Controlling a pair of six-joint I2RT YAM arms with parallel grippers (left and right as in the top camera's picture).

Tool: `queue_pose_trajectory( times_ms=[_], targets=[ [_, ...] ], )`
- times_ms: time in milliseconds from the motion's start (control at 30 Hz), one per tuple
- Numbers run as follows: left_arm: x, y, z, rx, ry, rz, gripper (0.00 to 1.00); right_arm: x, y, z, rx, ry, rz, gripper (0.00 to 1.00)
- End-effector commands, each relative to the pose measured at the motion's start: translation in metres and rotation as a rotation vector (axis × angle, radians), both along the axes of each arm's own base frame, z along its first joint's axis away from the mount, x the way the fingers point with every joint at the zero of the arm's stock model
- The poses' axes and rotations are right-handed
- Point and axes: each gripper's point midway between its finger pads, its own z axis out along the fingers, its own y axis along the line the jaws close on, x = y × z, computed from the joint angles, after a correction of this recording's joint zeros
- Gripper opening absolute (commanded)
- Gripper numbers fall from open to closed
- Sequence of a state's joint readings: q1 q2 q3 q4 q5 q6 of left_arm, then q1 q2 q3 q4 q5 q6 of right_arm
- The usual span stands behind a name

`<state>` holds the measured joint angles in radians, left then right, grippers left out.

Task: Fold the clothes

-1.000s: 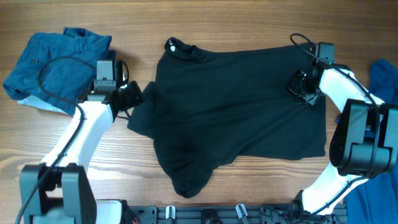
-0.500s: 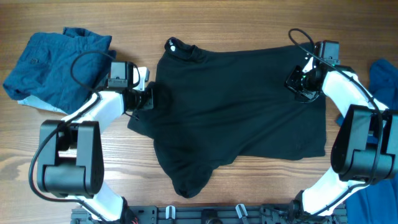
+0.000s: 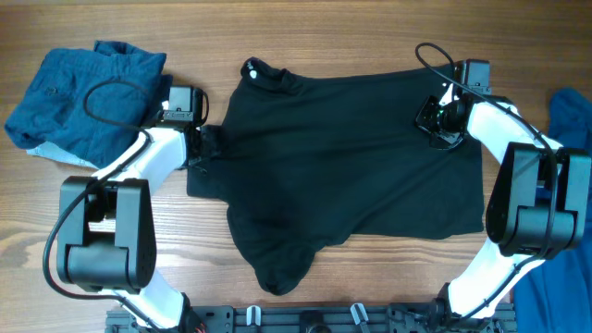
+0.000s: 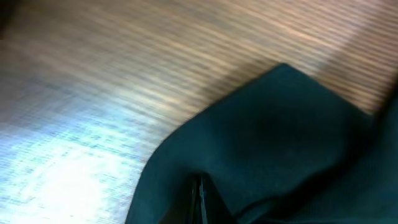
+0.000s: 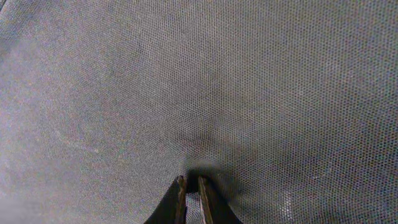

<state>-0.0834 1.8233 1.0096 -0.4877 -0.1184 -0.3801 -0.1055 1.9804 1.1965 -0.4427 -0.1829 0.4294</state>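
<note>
Black soft fabric garment (image 3: 351, 176) lies spread mid wooden table (image 3: 351, 37); left gripper (image 3: 205, 146) is pressed together on its left edge; right gripper (image 5: 191, 185) pinches a fold near its upper right corner; crumpled teal-blue garment (image 3: 79, 102) sits far left.

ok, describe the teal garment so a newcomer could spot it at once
On the wooden table, go to the far left corner. A crumpled teal-blue garment lies there in a heap. It is duller than the bright blue garment at the right edge and smaller than the black garment spread across the middle.
</note>
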Motion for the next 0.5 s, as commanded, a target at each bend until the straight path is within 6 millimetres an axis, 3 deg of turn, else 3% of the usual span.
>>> queue_pose_trajectory(
  times_ms=[0,100,167,267,367,400,467],
  targets=[
    [-0.043,0.03,-0.03,0.117,0.146,0.142,0.04,-0.026,-0.006,-0.048,-0.046,0.137,-0.027,0.09],
    [-0.039,0.03,-0.025,0.109,0.12,0.16,0.06,-0.024,0.001,-0.046,-0.012,0.124,0.01,0.12],
    [-0.026,0.027,-0.015,0.095,0.07,0.126,0.14,-0.02,0.011,-0.041,0.033,0.092,0.063,0.22],
    [0.005,0.015,0.023,0.049,-0.044,0.023,0.34,-0.012,0.023,-0.023,0.094,0.035,0.118,0.41],
    [0.021,0.012,0.069,0.037,-0.14,-0.002,0.55,-0.003,0.025,0.009,0.123,-0.054,0.154,0.49],
    [0.025,0.008,0.089,0.027,-0.175,-0.033,0.62,0.0,0.022,0.028,0.121,-0.094,0.151,0.5],
    [0.025,0.002,0.118,0.004,-0.219,-0.071,0.66,0.002,0.018,0.063,0.108,-0.163,0.144,0.52]
  ],
)
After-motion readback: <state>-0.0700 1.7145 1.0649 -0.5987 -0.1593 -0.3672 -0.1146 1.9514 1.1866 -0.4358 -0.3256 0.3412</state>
